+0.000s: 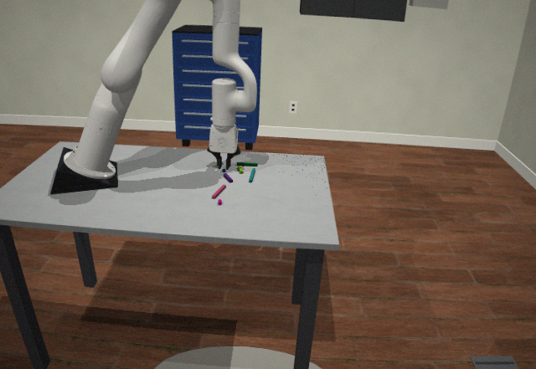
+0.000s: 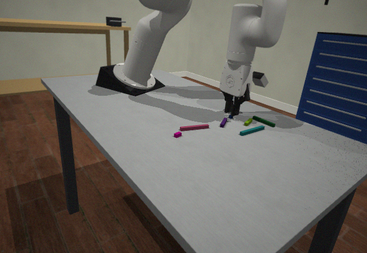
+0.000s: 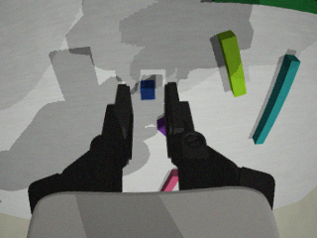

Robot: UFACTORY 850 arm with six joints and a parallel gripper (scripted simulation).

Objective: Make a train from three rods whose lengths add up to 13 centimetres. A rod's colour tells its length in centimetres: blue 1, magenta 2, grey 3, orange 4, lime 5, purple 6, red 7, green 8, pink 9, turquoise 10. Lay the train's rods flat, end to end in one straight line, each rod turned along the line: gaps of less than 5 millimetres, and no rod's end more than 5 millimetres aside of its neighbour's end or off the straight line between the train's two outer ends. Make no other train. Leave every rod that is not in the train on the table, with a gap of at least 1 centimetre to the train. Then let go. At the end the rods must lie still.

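Gripper: the fingers (image 1: pixel 223 167) (image 2: pixel 230 113) stand partly open, a modest gap between them, and have hold of nothing. They point straight down, which suits picking from above.
Blue rod (image 1: pixel 224 170) (image 2: pixel 230 116) (image 3: pixel 148 90): on the table below the fingertips, in line with their gap. Probably the next pick; the narrow opening suits so small a piece.
Purple rod (image 1: pixel 228 177) (image 2: pixel 223 122) (image 3: pixel 161 126): near the blue one (close enough that a finger might brush it, I judge).
Magenta rod (image 1: pixel 219 202) (image 2: pixel 177 134): at the near side, just beside the pink rod (image 1: pixel 219 192) (image 2: pixel 194 127) (image 3: pixel 170 180).
Turquoise rod (image 1: pixel 252 175) (image 2: pixel 252 130) (image 3: pixel 276 99): apart from blue, slanting.
Lime rod (image 1: pixel 240 169) (image 2: pixel 248 121) (image 3: pixel 233 64): between turquoise and the green rod (image 1: pixel 246 164) (image 2: pixel 264 121) (image 3: pixel 289 4).
Train: not yet made. Blue, magenta and turquoise would total 13; so would magenta, lime and purple. The hand's place favours the first.
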